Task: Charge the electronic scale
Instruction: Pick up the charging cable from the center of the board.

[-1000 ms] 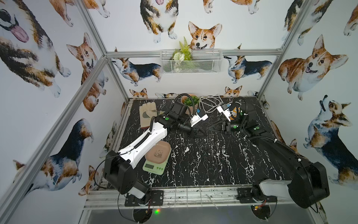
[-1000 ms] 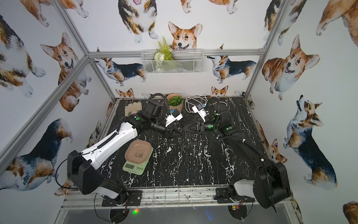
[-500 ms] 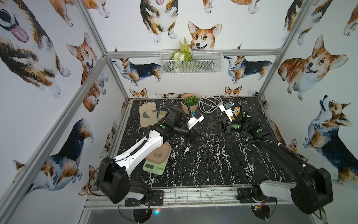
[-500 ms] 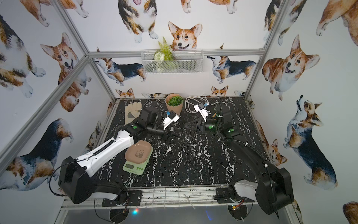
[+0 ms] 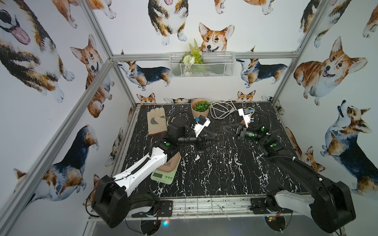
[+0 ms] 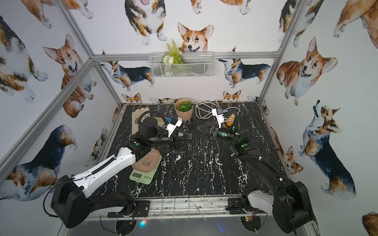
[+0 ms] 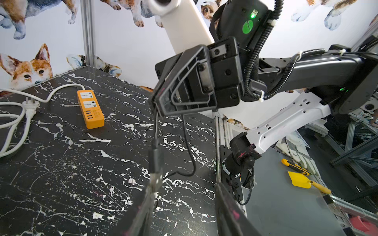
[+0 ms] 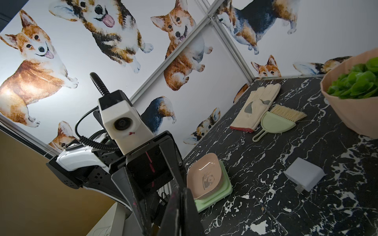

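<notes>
Left arm [image 5: 143,169] runs from the front-left base over the scale, wrist level, pointing across mid-counter. Right arm [image 5: 290,165] comes in from the front-right and points back at it. The tips are near each other above the black white-veined counter [image 5: 225,175].

Left wrist view only: right claw [image 7: 157,105] is pressed together, pinching a thin black cable [image 7: 155,126]. The cable's plug [image 7: 155,161] hangs right at one finger of the left claw [image 7: 185,186], which is spread and grips nothing. Contact unclear.

Right wrist view only: small white charger block [image 8: 304,177] and a pale-green dustpan with brush [image 8: 276,122].

The pale-green flat electronic scale [image 6: 143,173] sits front-left on the counter, partly under the left forearm, with a pinkish-tan panda-print tray [image 6: 148,161] on top.

A pink pot [image 5: 199,111] at the back holds a green succulent. A white wire basket [image 5: 201,65] on the back wall holds fern and white flowers.
</notes>
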